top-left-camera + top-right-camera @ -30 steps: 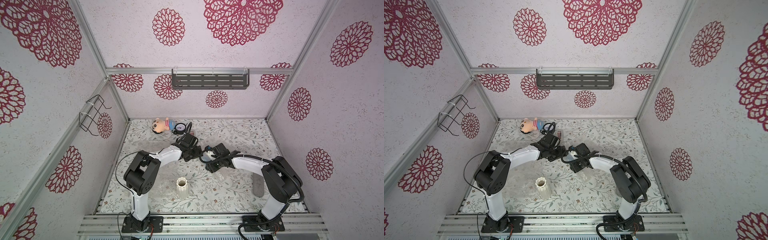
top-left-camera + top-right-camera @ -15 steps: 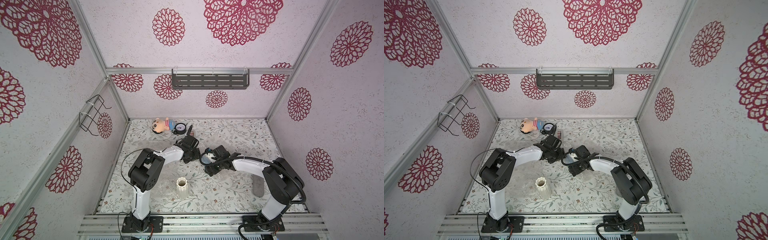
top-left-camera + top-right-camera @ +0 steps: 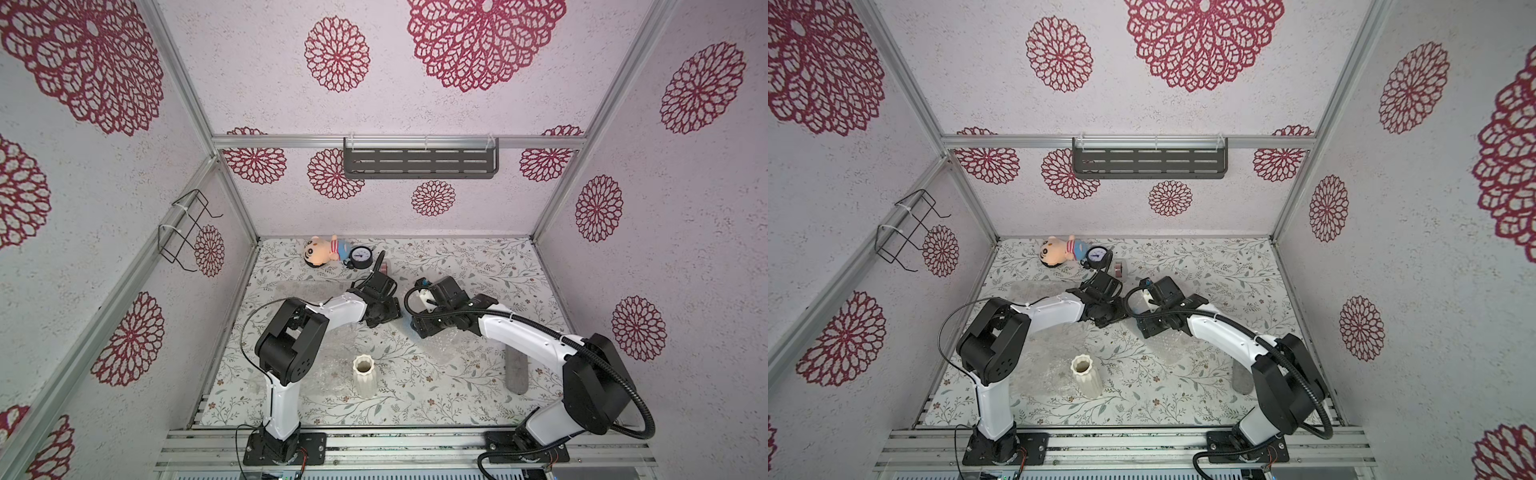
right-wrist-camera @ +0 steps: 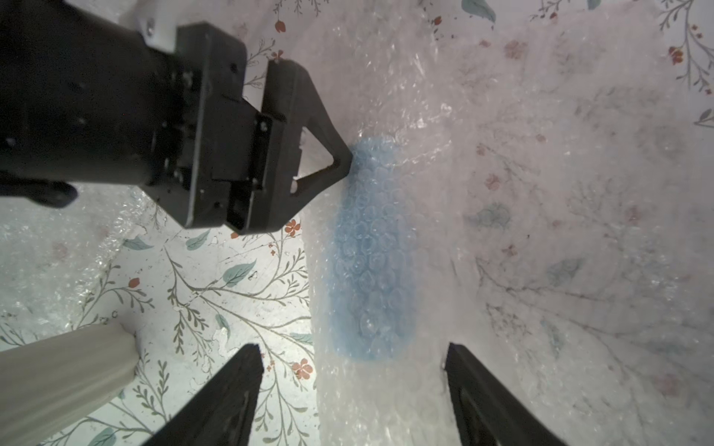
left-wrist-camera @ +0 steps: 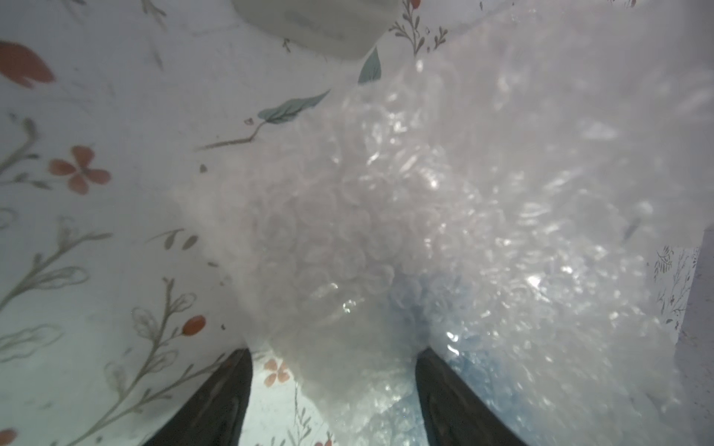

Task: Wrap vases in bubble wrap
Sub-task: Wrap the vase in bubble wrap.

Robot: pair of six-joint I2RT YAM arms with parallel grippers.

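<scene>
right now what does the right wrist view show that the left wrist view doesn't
Right wrist only: the open right gripper and the light blue vase at full length, lying under the bubble wrap. Left wrist only: the gap between the left gripper's fingers, with bunched wrap in it. Both: the wrap, some blue of that vase, the left gripper, the floral table; the cream vase is plain only in the right wrist view.

On the floral bench (image 3: pixel 478 266) a cream vase (image 3: pixel 364 375) stands upright and a blue vase (image 4: pixel 367 251) lies under bubble wrap (image 4: pixel 541 193). A grey case (image 3: pixel 516 374), doll (image 3: pixel 322 251) and gauge (image 3: pixel 360 257) lie near its edges
</scene>
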